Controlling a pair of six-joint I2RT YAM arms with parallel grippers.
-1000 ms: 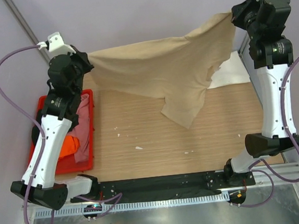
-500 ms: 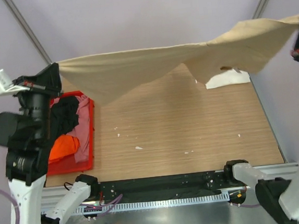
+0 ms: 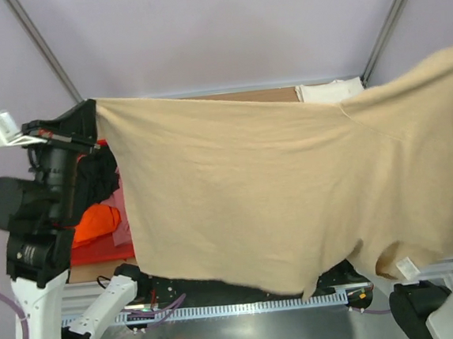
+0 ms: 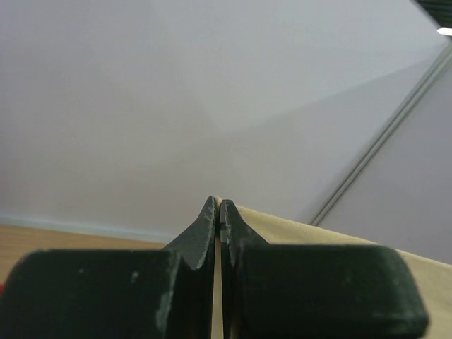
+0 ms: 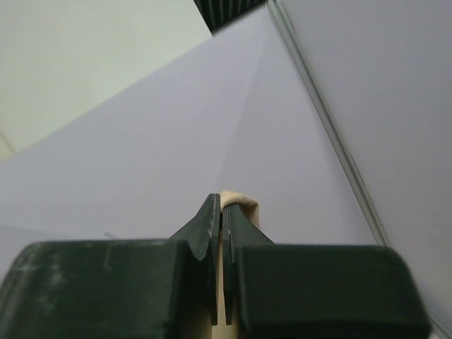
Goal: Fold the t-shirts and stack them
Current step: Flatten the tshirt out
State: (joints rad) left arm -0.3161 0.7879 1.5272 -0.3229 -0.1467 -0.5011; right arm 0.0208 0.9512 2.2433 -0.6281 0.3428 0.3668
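Observation:
The tan t-shirt (image 3: 276, 189) hangs spread wide in the air and fills most of the top view. My left gripper (image 3: 90, 110) is shut on its upper left corner; in the left wrist view the tan cloth (image 4: 296, 229) is pinched between my closed left gripper (image 4: 217, 212). My right gripper is out of the top view at the right; in the right wrist view the right gripper (image 5: 219, 208) is shut on a fold of tan cloth (image 5: 240, 201). A cream-white t-shirt (image 3: 329, 91) lies at the table's far right. Black (image 3: 99, 169), pink (image 3: 120, 218) and orange (image 3: 96, 224) shirts lie in the bin.
The red plastic bin (image 3: 99, 250) stands at the table's left side, partly behind my left arm. The wooden table (image 3: 244, 96) is mostly hidden by the hanging shirt. Purple walls and metal frame poles surround the space.
Both arms have lifted the tan t-shirt high and toward the camera. It went from draped at the table's far side to hanging spread and covering most of the table.

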